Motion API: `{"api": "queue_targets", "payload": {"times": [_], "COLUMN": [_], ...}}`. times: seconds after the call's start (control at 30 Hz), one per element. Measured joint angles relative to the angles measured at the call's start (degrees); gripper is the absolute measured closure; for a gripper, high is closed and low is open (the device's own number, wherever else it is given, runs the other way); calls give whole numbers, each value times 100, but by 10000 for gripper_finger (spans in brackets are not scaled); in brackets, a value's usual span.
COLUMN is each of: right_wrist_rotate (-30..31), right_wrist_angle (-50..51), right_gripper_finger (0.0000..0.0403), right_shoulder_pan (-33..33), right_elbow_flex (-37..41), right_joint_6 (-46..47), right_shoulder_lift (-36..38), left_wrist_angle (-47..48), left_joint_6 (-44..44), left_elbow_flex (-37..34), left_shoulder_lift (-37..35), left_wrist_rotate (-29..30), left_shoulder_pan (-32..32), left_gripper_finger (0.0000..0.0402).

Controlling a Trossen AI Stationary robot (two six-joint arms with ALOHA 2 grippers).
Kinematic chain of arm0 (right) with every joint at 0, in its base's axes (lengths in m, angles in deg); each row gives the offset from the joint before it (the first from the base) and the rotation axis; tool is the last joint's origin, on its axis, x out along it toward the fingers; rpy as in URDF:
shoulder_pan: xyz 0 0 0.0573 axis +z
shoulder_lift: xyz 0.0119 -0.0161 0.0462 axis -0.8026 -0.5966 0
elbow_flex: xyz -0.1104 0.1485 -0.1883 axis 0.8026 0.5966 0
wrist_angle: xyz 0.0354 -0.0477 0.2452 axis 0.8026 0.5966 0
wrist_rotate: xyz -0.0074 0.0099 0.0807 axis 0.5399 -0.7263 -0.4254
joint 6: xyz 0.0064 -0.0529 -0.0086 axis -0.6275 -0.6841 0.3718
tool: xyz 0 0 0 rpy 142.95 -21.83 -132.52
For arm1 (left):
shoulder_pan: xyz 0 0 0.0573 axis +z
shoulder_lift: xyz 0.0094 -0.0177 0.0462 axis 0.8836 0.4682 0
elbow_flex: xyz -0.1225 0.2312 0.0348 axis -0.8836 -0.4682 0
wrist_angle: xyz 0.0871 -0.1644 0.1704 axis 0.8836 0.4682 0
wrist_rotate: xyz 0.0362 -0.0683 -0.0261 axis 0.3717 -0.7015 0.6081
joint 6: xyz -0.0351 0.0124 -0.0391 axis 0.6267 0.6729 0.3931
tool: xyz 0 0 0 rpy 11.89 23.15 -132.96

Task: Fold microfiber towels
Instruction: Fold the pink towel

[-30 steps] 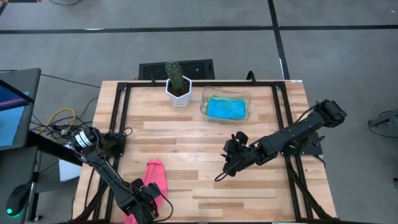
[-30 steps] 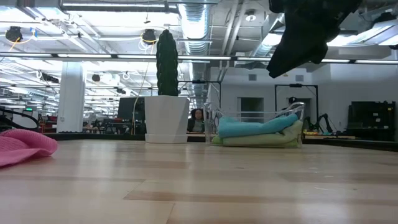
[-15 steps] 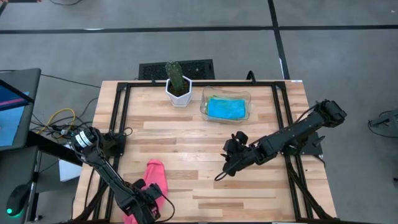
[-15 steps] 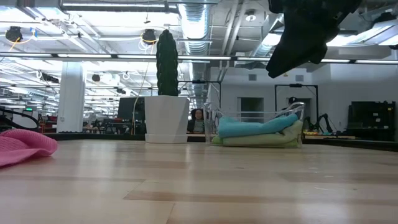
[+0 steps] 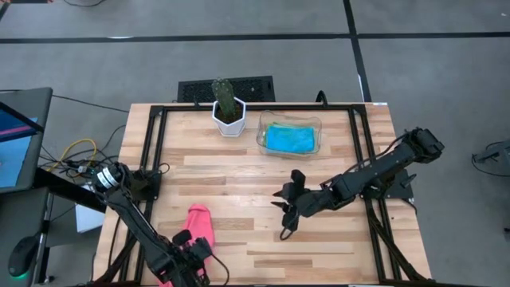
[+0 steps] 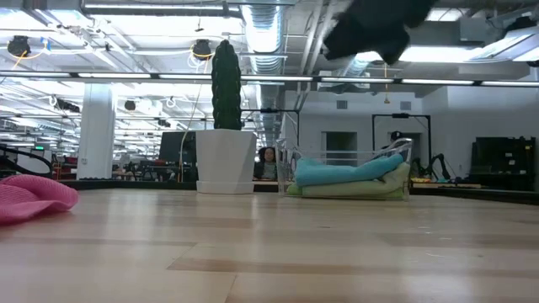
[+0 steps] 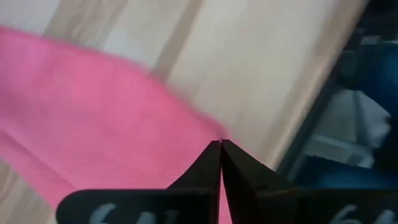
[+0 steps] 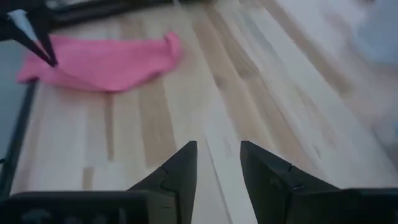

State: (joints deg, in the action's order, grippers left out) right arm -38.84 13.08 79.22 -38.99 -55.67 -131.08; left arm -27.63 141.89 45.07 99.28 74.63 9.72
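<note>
The left gripper [image 7: 221, 144] is closed on the pink towel [image 5: 198, 226] at the table's [image 5: 239, 167] near left edge. The right gripper [image 8: 217, 149], fingers parted and empty, hangs over bare mid-table wood. The low view shows green under turquoise in the tray [image 6: 397, 168].

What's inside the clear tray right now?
In the clear tray, a folded turquoise towel lies on top. The low view shows a light green towel beneath it. Whether the green layer is one towel or two can't be told; the stack hides that.
</note>
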Motion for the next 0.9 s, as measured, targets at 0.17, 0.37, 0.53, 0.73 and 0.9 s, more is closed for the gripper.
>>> {"api": "queue_targets", "payload": {"times": [0.17, 0.37, 0.53, 0.73, 0.9], "right_wrist_rotate": [-459, -1064, -1666, -2034, -2134], "right_wrist_angle": [-1056, -2479, -3105, -2775, -2694], "right_gripper_finger": [255, 246, 224, 195, 188], "right_shoulder_pan": [-112, -295, -551, -713, -723], "right_elbow_flex": [-17, -12, -570, -1480, -2084], "right_joint_6": [-1325, -3219, -4553, -5920, -7150], "right_shoulder_lift": [-250, -1285, -2225, -3086, -3614], "left_wrist_angle": [259, 272, 393, 464, 628], "left_joint_6": [-298, -524, -433, -296, 19], "left_elbow_flex": [559, 879, 987, 985, 985], "left_shoulder_lift": [-7, -9, -9, -7, -7], "left_wrist_rotate": [-67, -651, -933, -1172, -1383], "left_shoulder_pan": [-75, -155, -166, -203, -323], "left_gripper_finger": [401, 401, 401, 401, 401]}}
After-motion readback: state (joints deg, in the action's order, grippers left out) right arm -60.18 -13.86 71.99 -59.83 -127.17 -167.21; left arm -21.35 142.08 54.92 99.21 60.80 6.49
